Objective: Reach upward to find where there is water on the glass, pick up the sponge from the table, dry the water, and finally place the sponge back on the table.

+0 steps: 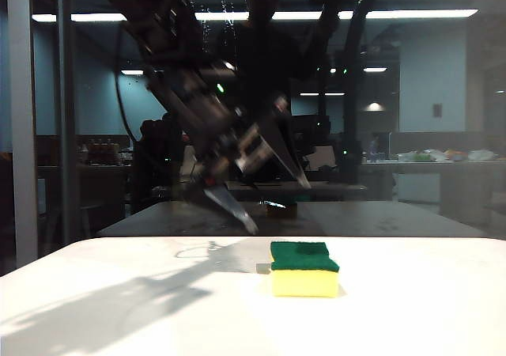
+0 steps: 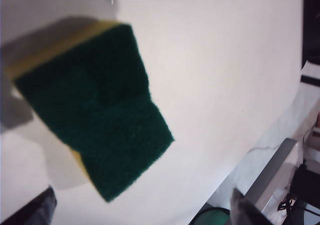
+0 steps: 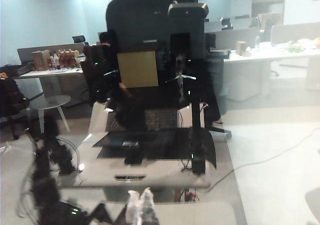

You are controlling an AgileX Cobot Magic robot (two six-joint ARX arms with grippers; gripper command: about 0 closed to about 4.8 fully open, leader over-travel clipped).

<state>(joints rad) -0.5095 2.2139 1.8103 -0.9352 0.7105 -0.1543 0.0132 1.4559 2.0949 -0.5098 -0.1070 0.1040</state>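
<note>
The sponge (image 1: 304, 269), yellow foam with a green top, lies on the white table (image 1: 118, 308) just right of centre. My left gripper (image 1: 279, 207) hangs open above and slightly left of it, tilted, with fingers spread and nothing between them. In the left wrist view the sponge's green face (image 2: 100, 110) fills much of the left half, ahead of the open left gripper (image 2: 140, 215); both fingertips are apart from it. Water (image 1: 224, 9) shows as small pale drops high on the glass (image 1: 443, 95). My right gripper (image 3: 140, 207) is shut, empty, and faces the glass (image 3: 260, 110).
A pale grey frame bar (image 1: 22, 119) stands at the left of the pane. The glass mirrors the arms, a dim tabletop and a dark copy of the sponge (image 1: 281, 208). The table edge (image 2: 270, 135) shows in the left wrist view, with a cable and gear beyond it.
</note>
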